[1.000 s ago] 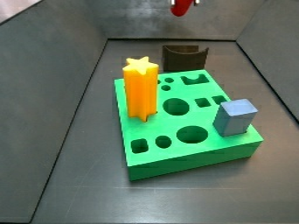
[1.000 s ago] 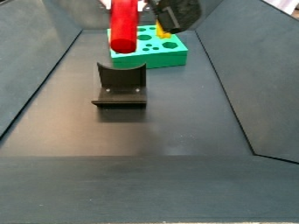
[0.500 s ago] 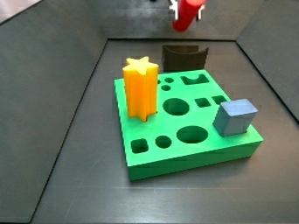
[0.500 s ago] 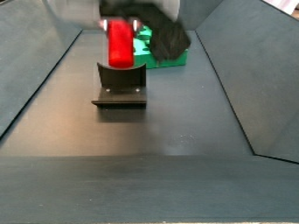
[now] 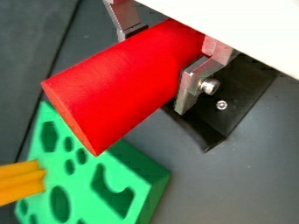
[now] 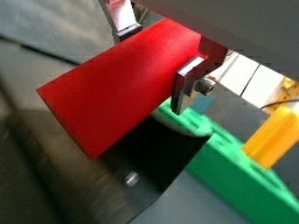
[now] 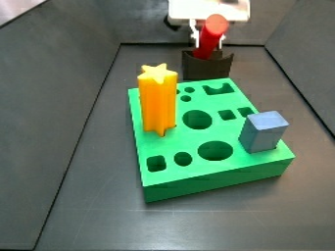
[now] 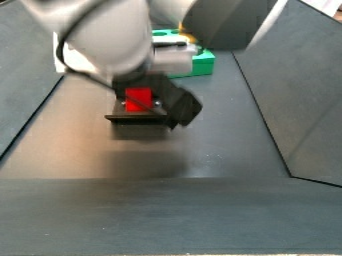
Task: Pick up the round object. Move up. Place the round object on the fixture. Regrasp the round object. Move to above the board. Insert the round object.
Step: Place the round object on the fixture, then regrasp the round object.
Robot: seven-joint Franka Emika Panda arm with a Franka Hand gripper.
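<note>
The red round peg [image 5: 122, 80] is clamped between my gripper's silver fingers [image 5: 193, 77] in both wrist views; it also shows in a wrist view [image 6: 117, 87]. In a side view my gripper [image 7: 210, 29] holds the peg [image 7: 210, 35] at a slant, right at the dark fixture [image 7: 207, 67] behind the green board [image 7: 210, 142]. In a side view the arm hides most of the fixture [image 8: 136, 118], with the peg's red end [image 8: 138, 100] right at it. Whether the peg touches the fixture I cannot tell.
An orange-yellow star peg [image 7: 157, 98] stands in the board's left side. A grey-blue cube [image 7: 264, 130] sits on the board's right corner. Several open holes show in the board's top. Sloping dark walls [image 7: 66, 118] enclose the floor.
My gripper has come down with the red peg, from high above the fixture to right at it. The board, star peg and cube have not moved.
</note>
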